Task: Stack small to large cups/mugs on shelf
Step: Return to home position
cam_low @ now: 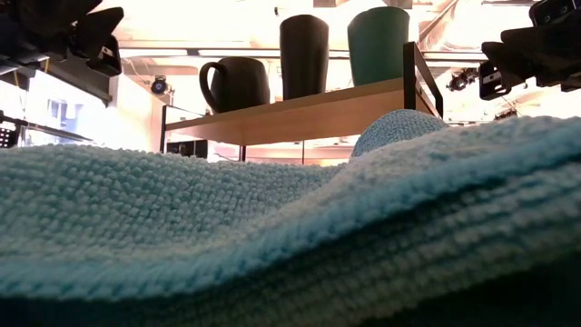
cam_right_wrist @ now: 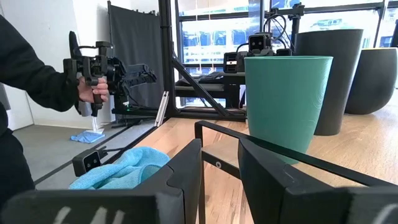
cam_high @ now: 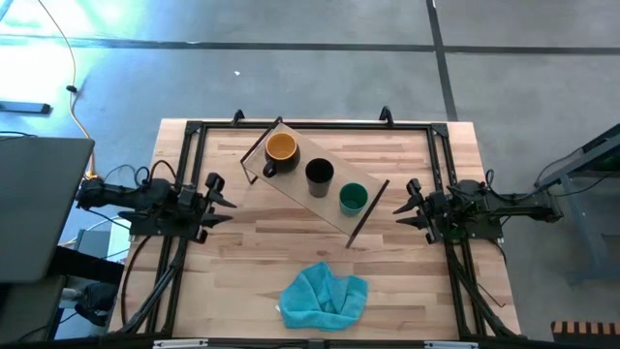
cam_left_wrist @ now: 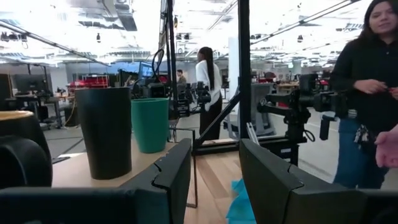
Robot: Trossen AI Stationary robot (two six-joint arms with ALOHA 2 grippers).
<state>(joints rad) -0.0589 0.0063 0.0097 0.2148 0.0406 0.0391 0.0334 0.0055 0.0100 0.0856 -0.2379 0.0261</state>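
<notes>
Diagonally across the far half of the tabletop point(cam_high: 242, 262), the shelf point(cam_high: 310, 204), with its left end farther back and its right end nearer. On its board, three vessels in a row, upright, mouths up, set apart, none inside another. At the far-left end, the yellow-orange mug point(cam_high: 281, 147), dark handle turned to the near-left, inside only its own yellow-orange wall and floor. In the middle, the black cup point(cam_high: 320, 174), interior too dark to judge. At the near-right end, the green cup point(cam_high: 353, 198), inside only its own green floor. From table height, the same order left to right, all standing on the board, the green cup just beside the black end leg. Near the front edge of the tabletop, well apart from the shelf, a crumpled teal-blue cloth point(cam_high: 325, 296). Left gripper point(cam_high: 225, 199) over the left side of the table, pointing right across the table, fingers spread, gripping nothing. Right gripper point(cam_high: 402, 201) over the right side, near the shelf's right end leg, fingers likewise spread and empty. Beyond the table, a person in dark clothes point(cam_left_wrist: 367, 87) standing in the room.
</notes>
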